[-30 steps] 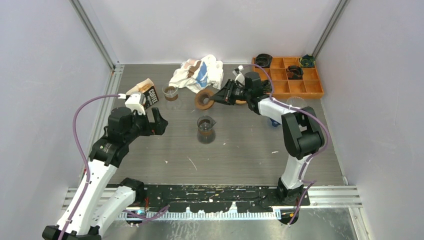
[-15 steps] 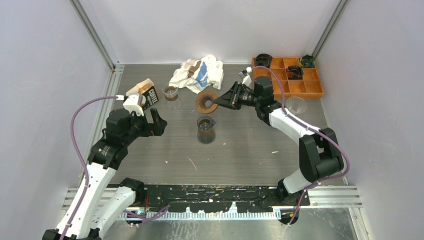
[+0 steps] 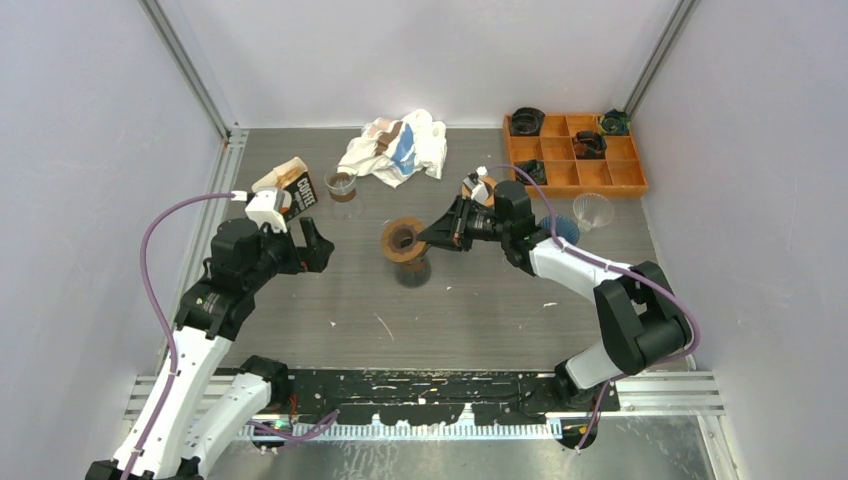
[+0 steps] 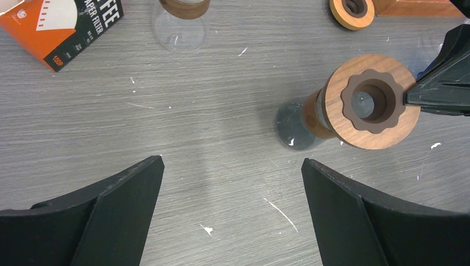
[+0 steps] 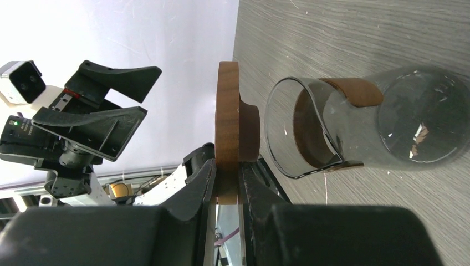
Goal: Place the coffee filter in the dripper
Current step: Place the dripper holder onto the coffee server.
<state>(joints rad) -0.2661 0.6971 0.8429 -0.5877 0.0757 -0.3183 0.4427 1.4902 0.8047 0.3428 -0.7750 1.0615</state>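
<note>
The dripper (image 3: 405,240), a round wooden disc with a dark scalloped funnel hole, hangs over the glass carafe (image 4: 296,124) at mid-table. My right gripper (image 3: 432,237) is shut on the disc's right rim. In the right wrist view the dripper (image 5: 227,111) stands edge-on between the fingers, just off the carafe (image 5: 360,122) mouth. My left gripper (image 3: 315,240) hovers open and empty left of the carafe, its fingers (image 4: 111,210) wide apart over bare table. An orange and black paper filter box (image 3: 292,186) lies at the back left. A loose coffee filter is out of view.
A small glass cup (image 3: 342,185) stands beside the filter box. A crumpled cloth (image 3: 395,148) lies at the back centre. An orange compartment tray (image 3: 590,165) with dark parts sits back right, with a clear plastic cup (image 3: 592,210) and a small wooden ring (image 3: 478,190) near it.
My right gripper has carried the dripper from the back of the table forward, to just above the carafe. The left arm has hardly moved.
</note>
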